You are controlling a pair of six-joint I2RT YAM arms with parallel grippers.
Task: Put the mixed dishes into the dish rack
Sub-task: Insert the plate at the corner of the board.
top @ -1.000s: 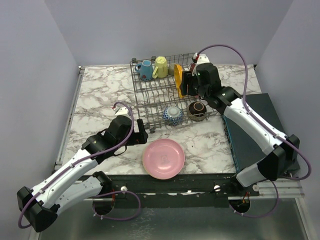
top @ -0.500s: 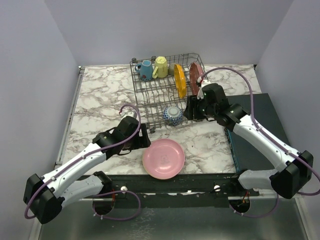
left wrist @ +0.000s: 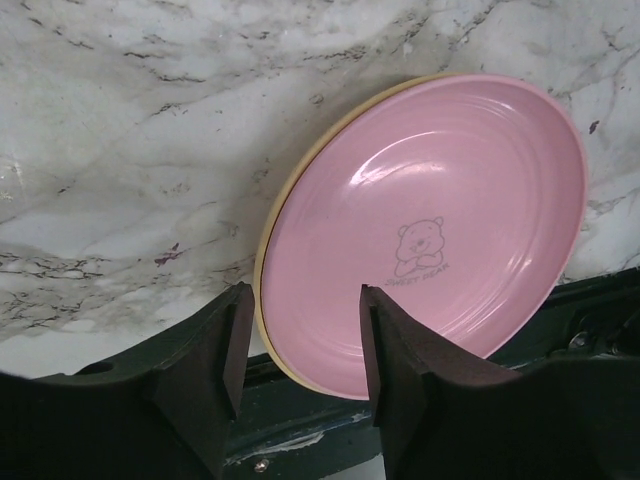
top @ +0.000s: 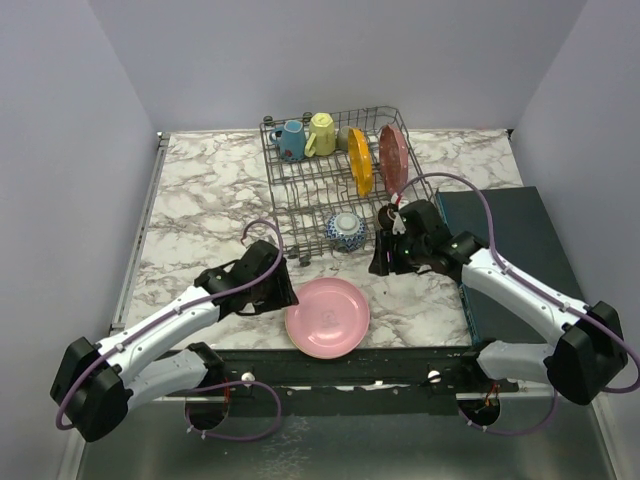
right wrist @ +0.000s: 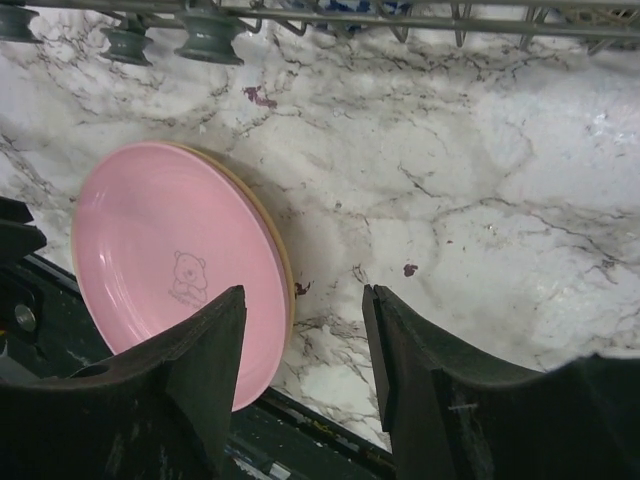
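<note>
Pink plate (top: 327,316) is laid flat just right of the left gripper (top: 287,292), held wide and empty; the right gripper (top: 379,263), also wide, is kept farther off.

Three plates: a pink plate (top: 327,316) on the surface (top: 200,190), and an orange plate (top: 359,162) and a dark red plate (top: 393,158) in the one rack (top: 300,187). Two mugs show clearly, a blue mug (top: 291,140) and a yellow mug (top: 321,133), plus one patterned bowl (top: 346,230).

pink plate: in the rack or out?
Out. The pink plate lies flat on the marble table, in front of the dish rack and near the table's front edge.
</note>
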